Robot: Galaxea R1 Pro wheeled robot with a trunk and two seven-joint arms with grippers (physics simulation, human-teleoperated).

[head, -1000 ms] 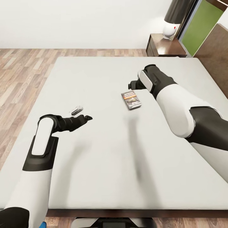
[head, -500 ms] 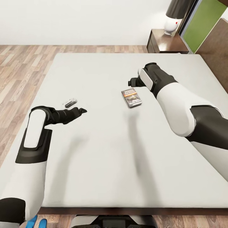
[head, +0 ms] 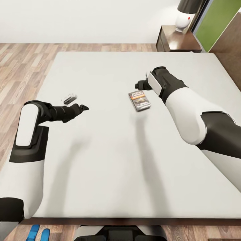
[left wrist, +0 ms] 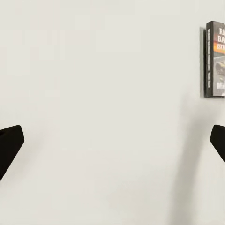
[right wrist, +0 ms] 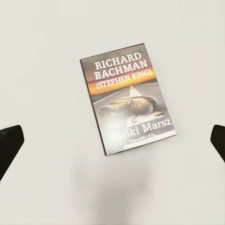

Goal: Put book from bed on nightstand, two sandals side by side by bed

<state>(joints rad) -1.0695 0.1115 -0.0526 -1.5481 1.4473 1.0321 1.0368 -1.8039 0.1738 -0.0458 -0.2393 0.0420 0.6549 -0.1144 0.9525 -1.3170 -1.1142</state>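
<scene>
1. At the near left corner of the head view I see the two sandals [head: 38,232], bright blue, on the wood floor [head: 20,70] just beside the foot of the bed [head: 110,160].
2. My left gripper [head: 82,107] hangs over the left part of the mattress. In the left wrist view its two dark fingertips [left wrist: 9,145] sit at opposite edges, so the jaws stand wide apart with nothing between them.
3. A small grey-white thing shows near that gripper; I cannot tell what it is.
4. The book [head: 139,100] lies flat on the bed, cover up, about mid-mattress. I read "RICHARD BACHMAN" on it in the right wrist view.
5. My right gripper [head: 140,85] is poised just beyond the book, not touching it. Its jaws are spread wide and empty, the book [right wrist: 127,97] between the fingertips [right wrist: 9,147] in the wrist view.
6. At far right, the nightstand [head: 177,40] stands beside the head of the bed, carrying a lamp [head: 184,15].
</scene>
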